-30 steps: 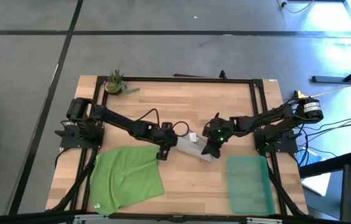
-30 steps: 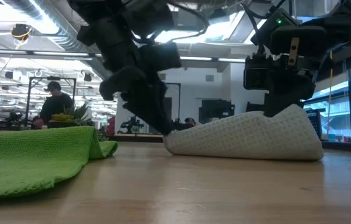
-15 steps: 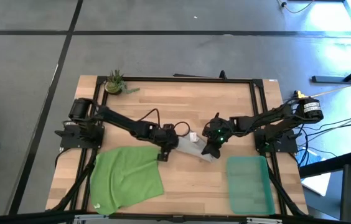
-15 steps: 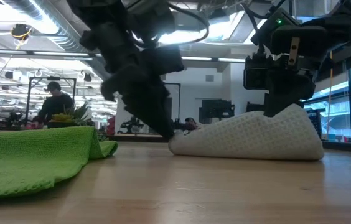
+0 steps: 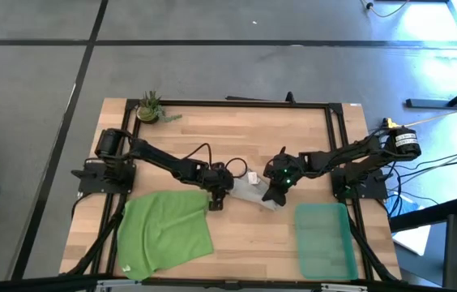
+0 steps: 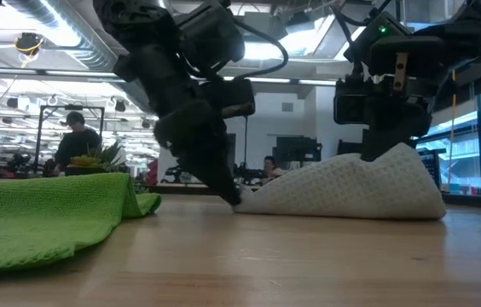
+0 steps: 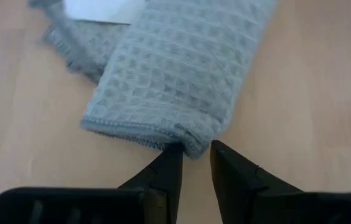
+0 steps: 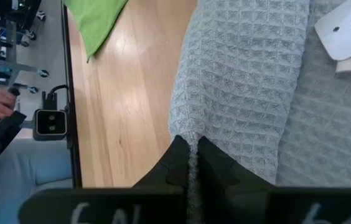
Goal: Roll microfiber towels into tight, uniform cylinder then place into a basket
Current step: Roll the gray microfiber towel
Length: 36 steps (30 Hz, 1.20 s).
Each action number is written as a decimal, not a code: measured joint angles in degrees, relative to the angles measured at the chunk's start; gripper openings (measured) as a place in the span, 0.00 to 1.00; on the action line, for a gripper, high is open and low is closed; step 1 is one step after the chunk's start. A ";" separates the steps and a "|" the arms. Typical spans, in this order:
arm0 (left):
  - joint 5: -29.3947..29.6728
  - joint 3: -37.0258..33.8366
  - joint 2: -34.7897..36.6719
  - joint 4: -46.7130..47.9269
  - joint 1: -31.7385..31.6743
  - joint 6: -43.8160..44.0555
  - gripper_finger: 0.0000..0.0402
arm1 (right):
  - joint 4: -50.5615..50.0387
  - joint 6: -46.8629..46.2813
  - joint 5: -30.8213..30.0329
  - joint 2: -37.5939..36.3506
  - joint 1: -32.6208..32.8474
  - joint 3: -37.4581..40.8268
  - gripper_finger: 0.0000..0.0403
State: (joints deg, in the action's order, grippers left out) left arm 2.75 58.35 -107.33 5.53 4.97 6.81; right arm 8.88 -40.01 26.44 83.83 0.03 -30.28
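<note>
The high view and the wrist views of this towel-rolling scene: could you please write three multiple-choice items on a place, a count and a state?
1. Where is the basket?
A. beside the plant
B. near the right arm's side, at the table's front edge
C. under the green towel

2. How many towels are on the table?
A. one
B. two
C. four

3. What is the right gripper doing?
A. pinching the grey towel
B. hanging open
C. holding the basket

Answers: 1 B, the high view shows it there; 2 B, the grey one and the green towel; 3 A, its fingers close on a fold.

Bright overhead lights w/ glare in low view; wrist views soft.
</note>
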 joint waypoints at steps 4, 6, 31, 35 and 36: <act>0.37 0.00 0.00 -0.64 -0.74 1.94 0.19 | 0.00 0.02 -1.24 0.00 -0.02 0.00 0.04; 0.73 0.00 0.00 -0.60 -1.13 2.05 0.19 | 0.01 0.04 -1.34 0.00 -0.02 0.00 0.04; -6.10 -0.03 0.30 0.13 -4.51 5.25 0.01 | -1.97 -3.82 -7.27 0.00 -0.02 0.02 0.04; -9.81 -0.04 1.97 2.00 -5.53 6.85 0.01 | -4.71 -5.80 -7.14 0.00 -0.04 0.02 0.04; -10.76 -0.04 2.38 1.65 -5.70 7.73 0.01 | -5.49 -6.18 -6.68 0.00 -0.10 0.02 0.04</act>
State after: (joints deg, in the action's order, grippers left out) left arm -8.01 58.30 -104.95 7.18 -0.73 14.55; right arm 3.40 -46.19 19.76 83.83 -0.07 -30.26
